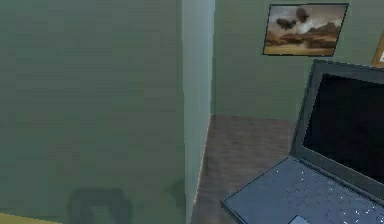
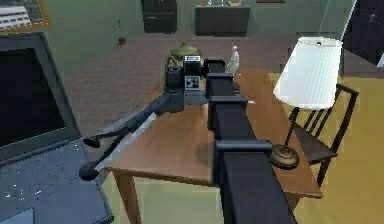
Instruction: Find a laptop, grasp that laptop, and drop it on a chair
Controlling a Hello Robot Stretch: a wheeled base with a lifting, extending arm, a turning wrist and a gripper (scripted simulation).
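Nearest hangs the open laptop (image 2: 35,120), grey-cased with a dark flat screen, at the far end of my end effector (image 2: 88,157), clear of the wooden table (image 2: 160,140); I hold it; at the table's far end sit a rounded olive pot (image 2: 185,50), contents hidden from me, and a pale figurine (image 2: 233,58); a white-shaded lamp (image 2: 307,72) stands beside my arm; a dark slat-backed chair (image 2: 325,125) stands just behind it; a green wall (image 1: 90,100) juts close ahead.
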